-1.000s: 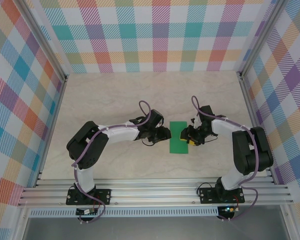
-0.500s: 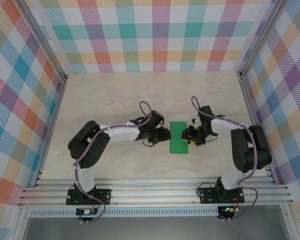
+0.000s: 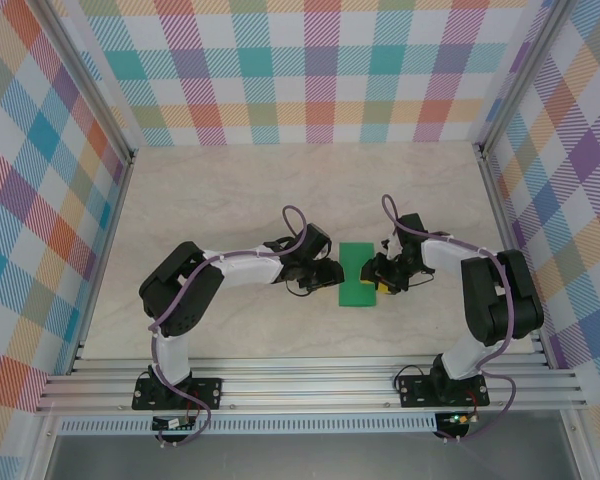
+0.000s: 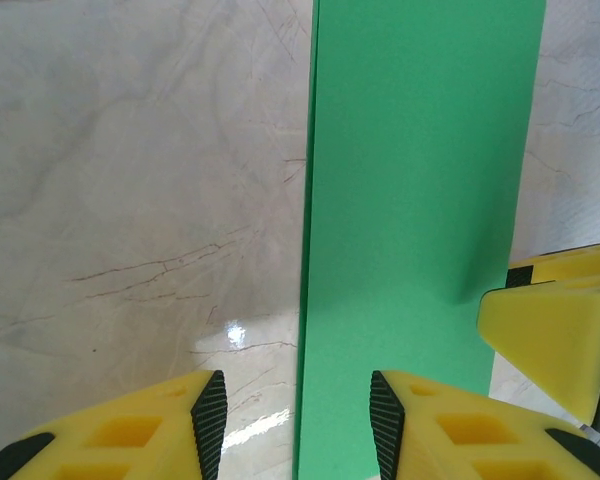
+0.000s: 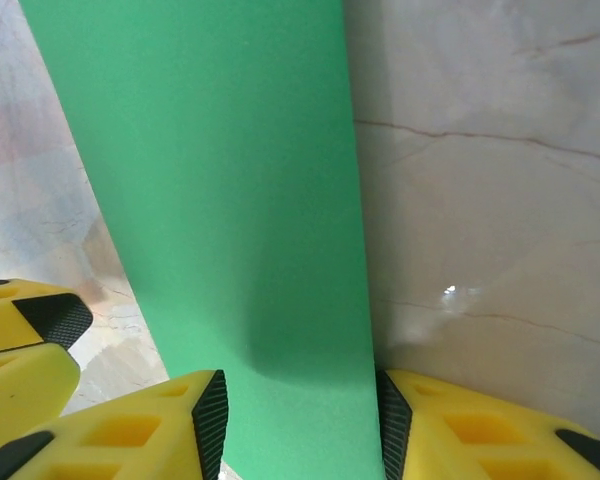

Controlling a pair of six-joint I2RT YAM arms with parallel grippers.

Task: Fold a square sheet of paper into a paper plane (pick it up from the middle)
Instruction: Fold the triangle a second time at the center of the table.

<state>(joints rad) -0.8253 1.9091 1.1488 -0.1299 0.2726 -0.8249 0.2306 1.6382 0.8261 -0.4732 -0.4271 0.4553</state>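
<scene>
Top external: plain green paper [image 3: 358, 274] flat on marbled table [image 3: 230, 200].

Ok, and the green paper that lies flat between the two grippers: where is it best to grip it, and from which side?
Probably at the middle of a long edge. The green paper is a narrow strip lying flat on the table, so only its edges offer a hold. The left gripper straddles the left edge; coming low from that side looks best.

Probably a lab test cell: aluminium rail frame [image 3: 310, 385], plaid-printed walls [image 3: 320, 70], marble-look tabletop [image 3: 230, 190] boxed in.
</scene>
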